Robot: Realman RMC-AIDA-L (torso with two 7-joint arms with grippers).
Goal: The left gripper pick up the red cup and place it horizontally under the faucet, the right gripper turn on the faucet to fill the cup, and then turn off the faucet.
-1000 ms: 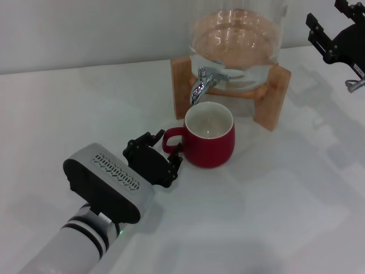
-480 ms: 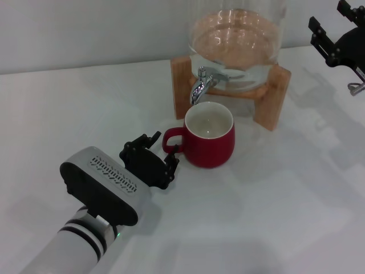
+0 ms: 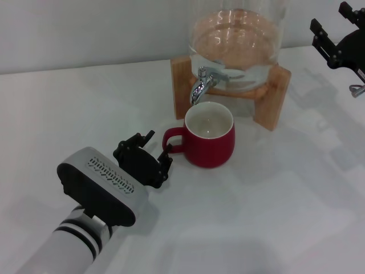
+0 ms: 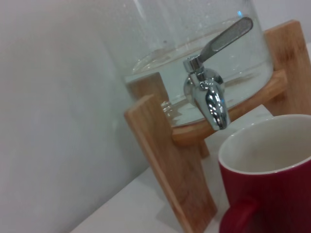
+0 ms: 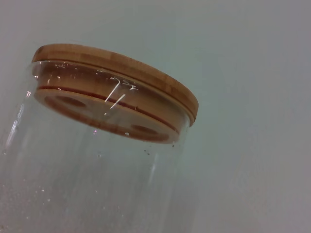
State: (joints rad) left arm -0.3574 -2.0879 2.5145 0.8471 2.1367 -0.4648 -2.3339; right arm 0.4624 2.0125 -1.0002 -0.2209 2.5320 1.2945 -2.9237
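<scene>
The red cup stands upright on the white table, directly below the spout of the faucet, its white inside facing up and its loop handle pointing toward the robot's left. In the left wrist view the cup's rim sits just beneath the chrome spout, whose lever handle slants upward and away from the jar. The faucet is mounted on a clear glass jar that holds some water and rests in a wooden stand; the right wrist view shows the jar's wooden lid from below.

The left end effector rests low over the table just beside the cup's handle, its short black fingers spread apart and holding nothing; one fingertip lies close to the handle, though whether it touches cannot be told. The right end effector hangs high at the far right, well apart from the faucet and beyond the stand; its two black fingers stand apart, with nothing between them.
</scene>
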